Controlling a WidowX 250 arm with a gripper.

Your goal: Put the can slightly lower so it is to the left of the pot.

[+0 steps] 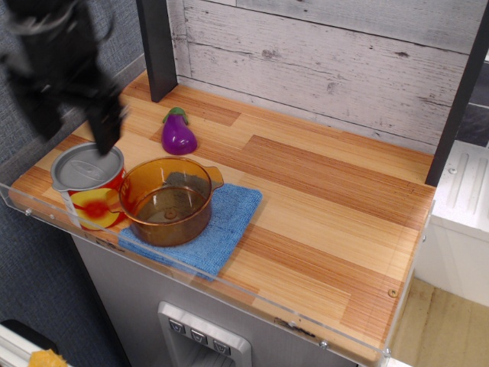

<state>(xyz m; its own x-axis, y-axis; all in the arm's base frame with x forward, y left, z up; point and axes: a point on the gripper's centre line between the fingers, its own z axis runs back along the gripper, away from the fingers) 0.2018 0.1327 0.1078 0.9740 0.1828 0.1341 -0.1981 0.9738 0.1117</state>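
I see the can (89,186) standing upright at the front left corner of the wooden counter (328,191), grey lid on top, red label with yellow-orange fruit facing me. It sits just left of the pot (167,200) and touches it, or nearly so. Lid is on; I cannot see the can's contents.

The pot is amber glass, upright, resting on the blue cloth (221,229). Looking down into it I see only the glass bottom and the cloth showing through.

The gripper (72,126) is blurred, dark, hanging above the can's back edge. Two fingers point downward with a gap between them, holding nothing; they look spread apart.

A purple eggplant (178,133) lies behind the pot, apart from it.
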